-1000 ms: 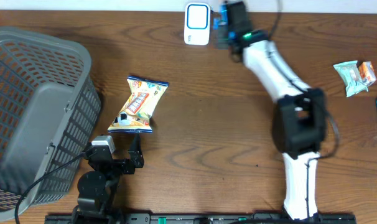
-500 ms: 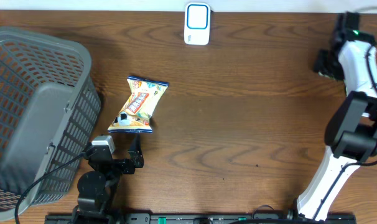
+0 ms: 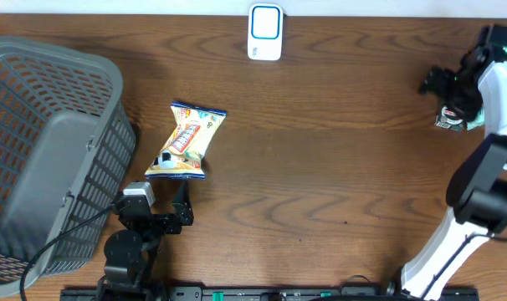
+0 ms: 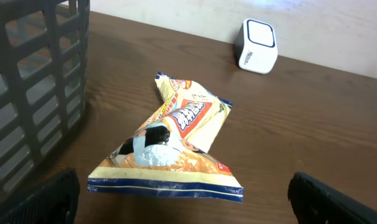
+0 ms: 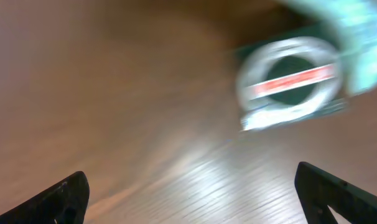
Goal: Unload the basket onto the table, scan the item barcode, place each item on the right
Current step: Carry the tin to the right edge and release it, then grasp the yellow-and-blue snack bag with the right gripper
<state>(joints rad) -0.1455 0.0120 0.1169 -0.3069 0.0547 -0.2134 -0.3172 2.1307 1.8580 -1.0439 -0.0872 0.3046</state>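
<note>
1 bag point(image 3: 187, 140), 1 scanner point(image 3: 264, 32), 1 basket point(image 3: 103, 167), 2 pkts, 1 box, 1 bottle.

The right gripper point(image 3: 437, 84) swung from the scanner point(image 3: 265, 32) to the table's point(image 3: 320, 167) right side and opened its jaws; a small packet point(image 3: 448, 119) now lay under it.

A big grey basket point(image 3: 107, 180) sits on a brown wooden table point(image 3: 320, 167). The basket has lots of little holes in its sides, like a grid. Just to the right of the basket lies a yellow snack bag point(image 3: 186, 140) with blue ends. The bag lies flat on the table, near the basket but not touching it.
</note>
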